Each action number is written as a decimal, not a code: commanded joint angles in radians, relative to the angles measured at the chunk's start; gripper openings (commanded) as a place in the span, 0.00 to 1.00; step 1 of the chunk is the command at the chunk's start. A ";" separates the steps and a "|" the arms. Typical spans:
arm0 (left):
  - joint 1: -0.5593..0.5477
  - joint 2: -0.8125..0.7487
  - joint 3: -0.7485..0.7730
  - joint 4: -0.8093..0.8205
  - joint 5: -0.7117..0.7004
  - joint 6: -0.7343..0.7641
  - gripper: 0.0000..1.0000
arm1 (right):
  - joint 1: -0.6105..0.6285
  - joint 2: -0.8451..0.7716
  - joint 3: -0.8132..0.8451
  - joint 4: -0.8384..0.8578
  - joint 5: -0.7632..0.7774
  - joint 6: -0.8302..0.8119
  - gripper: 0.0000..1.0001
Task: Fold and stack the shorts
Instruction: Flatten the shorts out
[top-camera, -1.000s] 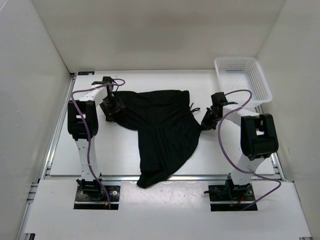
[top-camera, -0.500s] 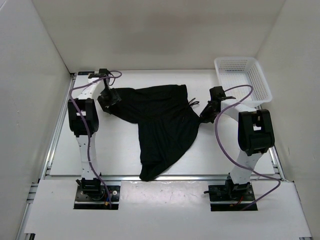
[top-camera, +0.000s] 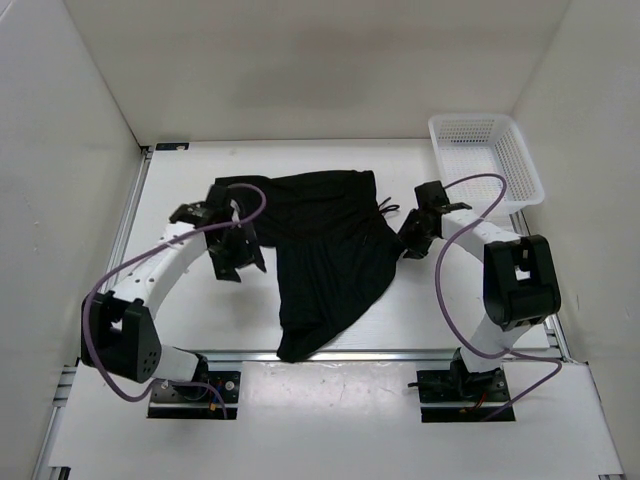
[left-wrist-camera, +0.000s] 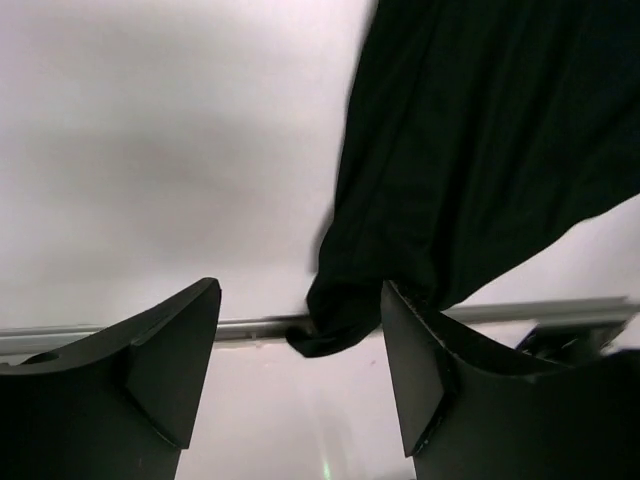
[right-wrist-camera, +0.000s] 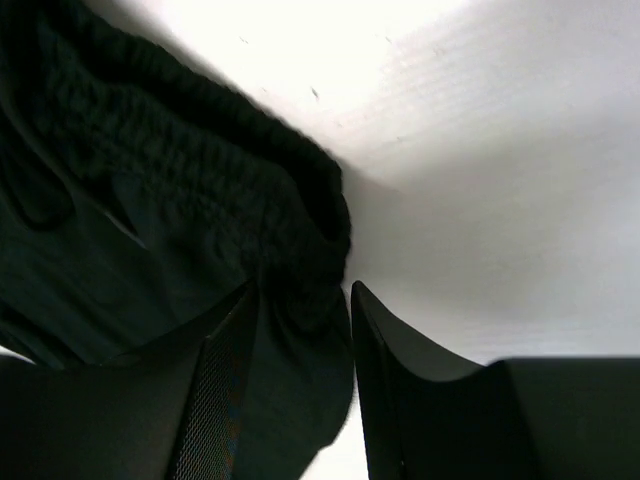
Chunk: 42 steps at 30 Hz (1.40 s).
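Observation:
The black shorts (top-camera: 325, 250) lie spread on the white table, one leg reaching the near rail, the thin drawstring (top-camera: 386, 209) at their right edge. My left gripper (top-camera: 243, 268) hangs open and empty just left of the shorts. In the left wrist view (left-wrist-camera: 300, 385) the jaws stand wide apart, with the shorts (left-wrist-camera: 480, 150) beyond them. My right gripper (top-camera: 409, 241) is part open on the right edge of the shorts. In the right wrist view (right-wrist-camera: 300, 350) the gathered waistband (right-wrist-camera: 250, 190) runs down between the fingers.
A white mesh basket (top-camera: 487, 160) stands at the far right corner. A metal rail (top-camera: 400, 353) runs along the table's near edge, and the shorts' leg end lies across it. White walls close in the left, back and right sides.
My left gripper has let go of the shorts' left corner and swung toward the near side, open. That corner now lies on the table. The right gripper has barely moved.

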 joint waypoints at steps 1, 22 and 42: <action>-0.103 -0.036 -0.118 0.037 0.059 -0.066 0.77 | 0.000 -0.059 -0.038 0.000 0.021 -0.021 0.47; -0.372 0.200 -0.176 0.183 0.039 -0.174 0.10 | 0.010 -0.087 -0.102 0.070 -0.080 -0.072 0.00; -0.164 -0.030 -0.167 -0.007 -0.102 -0.151 0.49 | 0.010 -0.115 -0.122 0.061 -0.061 -0.090 0.00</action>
